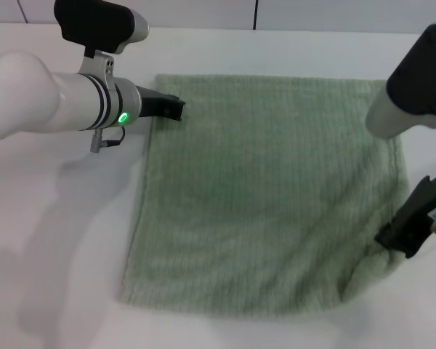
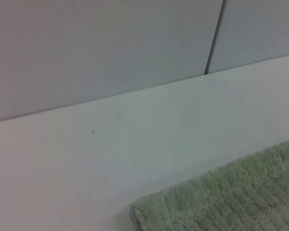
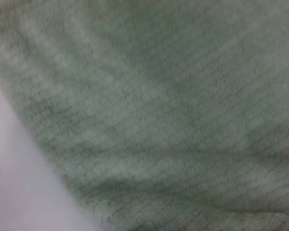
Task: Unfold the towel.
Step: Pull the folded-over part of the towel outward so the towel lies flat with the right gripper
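The pale sage-green towel [image 1: 269, 196] lies spread almost flat on the white table [image 1: 58, 240], a rough square with ribbed lines. Its near right corner is bunched up in a fold. My left gripper [image 1: 176, 110] sits at the towel's far left corner, over its edge. My right gripper [image 1: 390, 241] is at the bunched near right corner and touches the cloth. The left wrist view shows the towel's far corner [image 2: 231, 197] lying flat on the table. The right wrist view is filled with towel [image 3: 159, 120] close up.
A pale wall [image 2: 111, 43] with a dark vertical seam rises behind the table's far edge. Bare white table surrounds the towel on the left and along the front.
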### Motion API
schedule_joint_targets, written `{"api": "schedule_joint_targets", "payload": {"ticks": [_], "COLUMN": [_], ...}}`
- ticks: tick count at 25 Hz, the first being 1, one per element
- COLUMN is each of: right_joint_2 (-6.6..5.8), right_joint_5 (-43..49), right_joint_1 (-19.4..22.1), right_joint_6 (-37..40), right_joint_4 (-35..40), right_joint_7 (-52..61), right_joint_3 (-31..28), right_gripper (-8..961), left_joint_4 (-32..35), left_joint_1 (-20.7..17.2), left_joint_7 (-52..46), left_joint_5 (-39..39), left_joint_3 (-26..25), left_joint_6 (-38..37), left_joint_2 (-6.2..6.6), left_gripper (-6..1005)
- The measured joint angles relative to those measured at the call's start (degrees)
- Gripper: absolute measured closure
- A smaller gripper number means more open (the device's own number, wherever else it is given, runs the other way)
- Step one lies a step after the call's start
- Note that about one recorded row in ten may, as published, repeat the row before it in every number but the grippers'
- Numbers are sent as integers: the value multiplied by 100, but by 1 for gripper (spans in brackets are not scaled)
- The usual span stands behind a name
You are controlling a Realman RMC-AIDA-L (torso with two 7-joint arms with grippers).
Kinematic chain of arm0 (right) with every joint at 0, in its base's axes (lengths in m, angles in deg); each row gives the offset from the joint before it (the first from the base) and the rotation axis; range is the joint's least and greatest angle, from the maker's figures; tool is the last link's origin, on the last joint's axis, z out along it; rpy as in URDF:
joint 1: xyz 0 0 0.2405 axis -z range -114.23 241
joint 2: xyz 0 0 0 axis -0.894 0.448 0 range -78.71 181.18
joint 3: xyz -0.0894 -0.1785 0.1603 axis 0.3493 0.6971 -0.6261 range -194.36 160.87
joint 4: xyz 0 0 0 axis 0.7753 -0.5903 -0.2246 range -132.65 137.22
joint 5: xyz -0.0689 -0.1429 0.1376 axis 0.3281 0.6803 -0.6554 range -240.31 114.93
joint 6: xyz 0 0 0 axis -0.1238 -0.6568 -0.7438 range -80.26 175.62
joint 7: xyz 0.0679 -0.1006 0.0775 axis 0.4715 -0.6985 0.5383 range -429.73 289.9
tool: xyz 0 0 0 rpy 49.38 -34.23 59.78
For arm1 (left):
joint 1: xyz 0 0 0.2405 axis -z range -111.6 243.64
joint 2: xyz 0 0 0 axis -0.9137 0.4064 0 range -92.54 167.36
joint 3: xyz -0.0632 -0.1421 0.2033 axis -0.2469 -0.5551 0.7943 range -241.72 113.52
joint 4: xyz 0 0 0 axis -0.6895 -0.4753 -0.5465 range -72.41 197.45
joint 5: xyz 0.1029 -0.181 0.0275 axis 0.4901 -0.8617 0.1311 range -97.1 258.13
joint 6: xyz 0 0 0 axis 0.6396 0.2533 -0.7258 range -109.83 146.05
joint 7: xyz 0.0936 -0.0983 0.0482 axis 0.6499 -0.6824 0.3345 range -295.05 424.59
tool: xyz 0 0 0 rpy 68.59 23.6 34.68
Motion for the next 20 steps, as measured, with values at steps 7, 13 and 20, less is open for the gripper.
{"api": "schedule_joint_targets", "payload": {"ticks": [7,13,20], "right_joint_2": [-10,-24,-8], "right_joint_5": [26,28,34], "right_joint_1": [21,-60,-134], "right_joint_6": [-4,-10,-11], "right_joint_4": [109,574,635], "right_joint_7": [27,29,-16], "right_joint_3": [99,223,283], "right_gripper": [935,934,930], "left_joint_4": [8,13,17], "left_joint_1": [0,-1,-1], "left_joint_7": [-6,-4,-4], "left_joint_5": [0,0,0], "left_joint_3": [0,0,0], "left_joint_6": [-5,-15,-18], "left_joint_2": [0,0,0], "left_gripper": [1000,1001,1001]}}
